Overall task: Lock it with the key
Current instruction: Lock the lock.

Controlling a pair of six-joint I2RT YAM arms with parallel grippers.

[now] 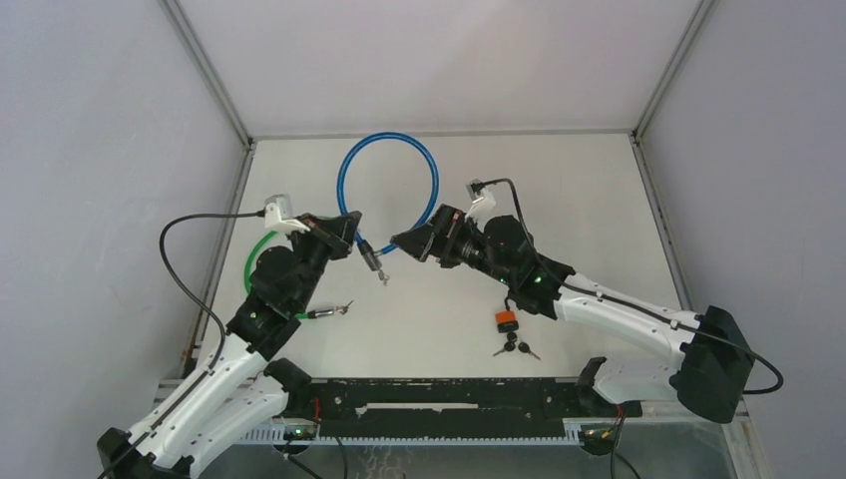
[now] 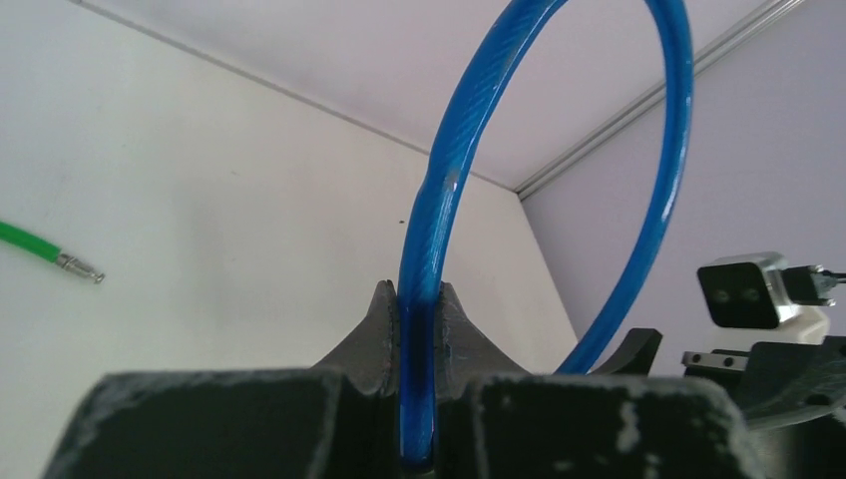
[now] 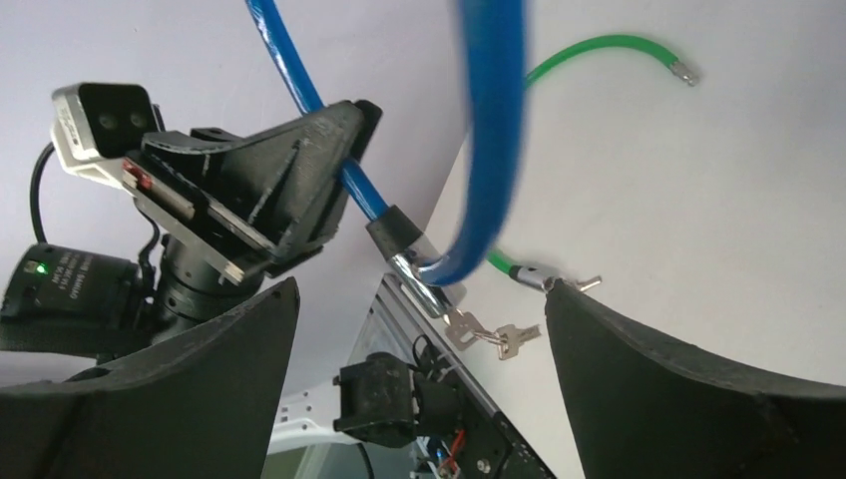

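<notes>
A blue cable lock [image 1: 387,160] loops up over the middle of the table. My left gripper [image 1: 353,234] is shut on the cable [image 2: 419,379] just above its silver lock barrel [image 1: 373,258]. In the left wrist view the cable runs straight up between the left gripper's [image 2: 419,299] fingers. A key [image 3: 461,321] sticks out of the barrel [image 3: 419,274], and a second key [image 3: 514,339] hangs from its ring. My right gripper [image 1: 404,243] stands wide open just right of the barrel, holding nothing. In the right wrist view the barrel and keys lie between and beyond the right gripper's [image 3: 421,289] spread fingers [image 3: 678,369].
A green cable lock [image 1: 261,259] lies under the left arm, its metal end [image 1: 329,311] on the table. An orange padlock [image 1: 507,321] with black-headed keys [image 1: 514,349] sits near the front right. Walls close in the table on three sides.
</notes>
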